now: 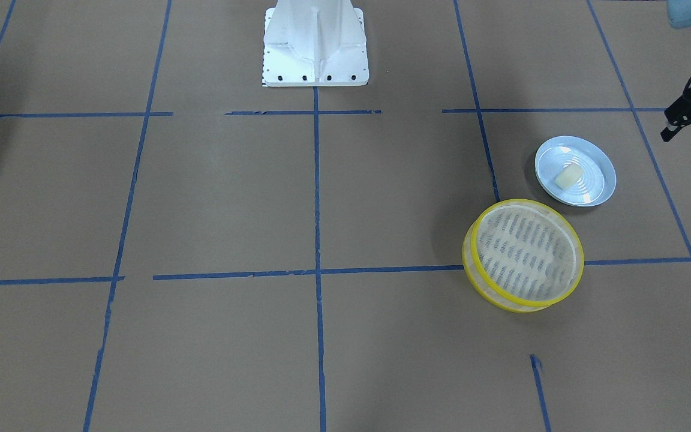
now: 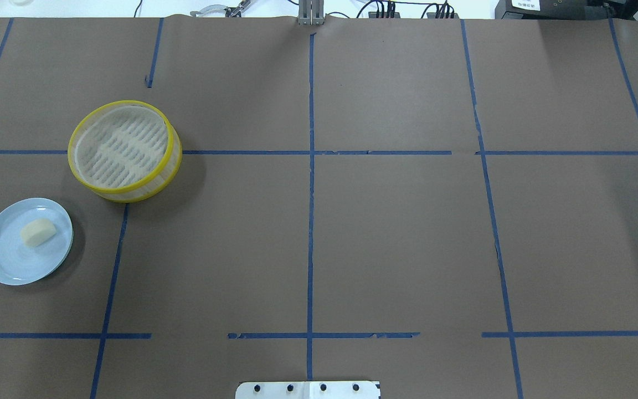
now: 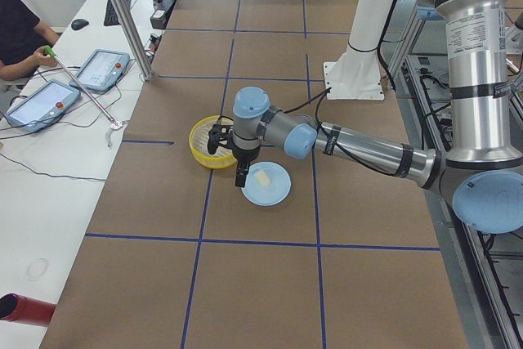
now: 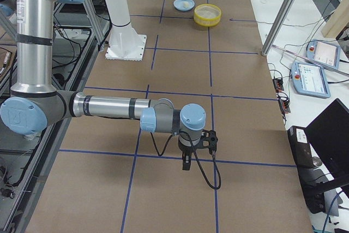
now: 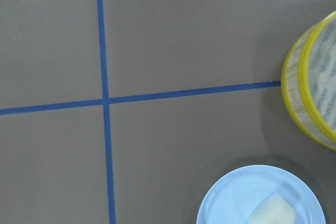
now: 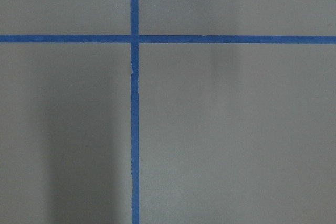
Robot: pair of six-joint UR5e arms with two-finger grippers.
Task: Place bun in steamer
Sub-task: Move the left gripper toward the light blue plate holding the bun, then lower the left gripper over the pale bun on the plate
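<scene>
Exterior left, left arm point(image 3: 359, 149) outstretched, left tool point(image 3: 239, 176) downward

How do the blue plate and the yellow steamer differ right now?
Colour: the plate is pale blue; the steamer has yellow rims and a translucent beige wall.
Shape: the plate is shallow and ridged; the steamer has an upright wall and a slotted bottom.
Contents: the plate holds the bun; the steamer is empty.
Both are round and sit apart on the table, on the robot's left.
</scene>
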